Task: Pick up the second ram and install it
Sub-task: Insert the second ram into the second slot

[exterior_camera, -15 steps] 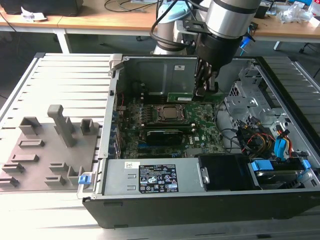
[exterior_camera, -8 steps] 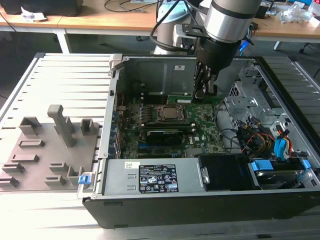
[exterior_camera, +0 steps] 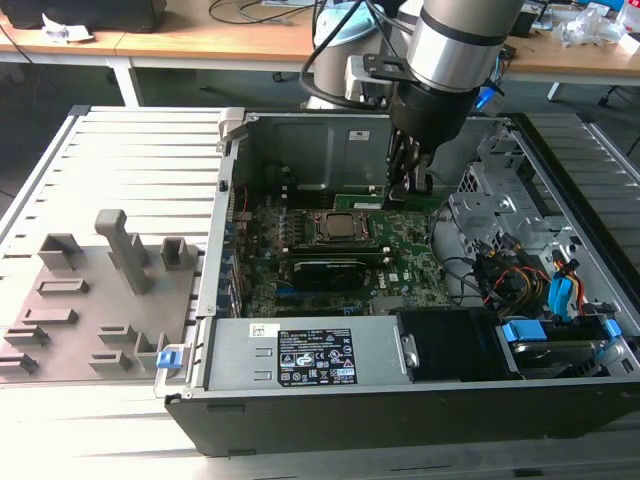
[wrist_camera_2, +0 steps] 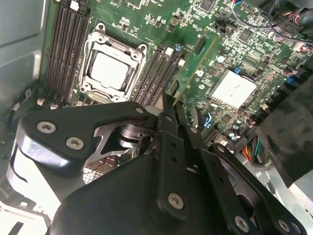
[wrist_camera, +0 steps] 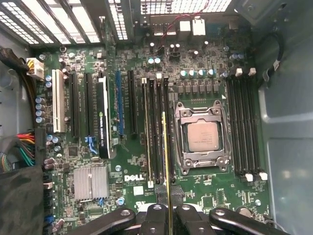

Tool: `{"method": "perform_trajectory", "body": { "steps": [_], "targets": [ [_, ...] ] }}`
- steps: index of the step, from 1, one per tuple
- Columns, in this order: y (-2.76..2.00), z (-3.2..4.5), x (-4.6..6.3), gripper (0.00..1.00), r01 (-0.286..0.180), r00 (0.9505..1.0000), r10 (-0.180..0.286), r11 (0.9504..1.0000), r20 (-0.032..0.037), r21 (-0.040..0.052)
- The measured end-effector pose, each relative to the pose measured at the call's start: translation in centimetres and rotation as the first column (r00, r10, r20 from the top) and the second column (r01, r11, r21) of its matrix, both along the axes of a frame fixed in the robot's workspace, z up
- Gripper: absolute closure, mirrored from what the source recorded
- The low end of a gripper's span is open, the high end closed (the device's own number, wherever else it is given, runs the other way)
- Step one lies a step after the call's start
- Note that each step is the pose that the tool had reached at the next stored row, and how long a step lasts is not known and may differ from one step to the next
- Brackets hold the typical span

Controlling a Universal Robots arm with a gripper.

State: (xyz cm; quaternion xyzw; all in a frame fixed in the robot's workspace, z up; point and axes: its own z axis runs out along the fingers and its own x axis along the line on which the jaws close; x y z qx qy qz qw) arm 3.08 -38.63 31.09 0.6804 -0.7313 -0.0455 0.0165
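A pale grey bench [exterior_camera: 130,150] of ribbed metal slats carries everything. An open computer case [exterior_camera: 300,365] lies on its side across the middle, reaching toward the exterior view's right. On the exterior view's left, beside the case, several grey holder blocks [exterior_camera: 125,250] stand on the slats, one taller than the rest.

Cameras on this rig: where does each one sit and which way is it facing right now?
Exterior view: off the arm, above the open computer case, looking down into it; shows the arm and its tool.
First wrist view: on the arm, facing the motherboard squarely; the tool shows up close.
Second wrist view: on the arm, looking obliquely past the tool's black linkage at the board.
Both wrist views share the CPU socket and the second ram clamped in the tool.
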Motion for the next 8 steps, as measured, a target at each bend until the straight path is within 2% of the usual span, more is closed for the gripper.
{"method": "perform_trajectory", "body": {
  "steps": [4,8],
  "targets": [
    [0.12,-0.11,-0.7,0.86,0.000,1.0000,0.000,1.0000,0.0000,0.0000],
    [0.64,-0.28,-2.0,0.86,0.000,1.0000,0.000,1.0000,0.0000,0.0001]
  ]
}}
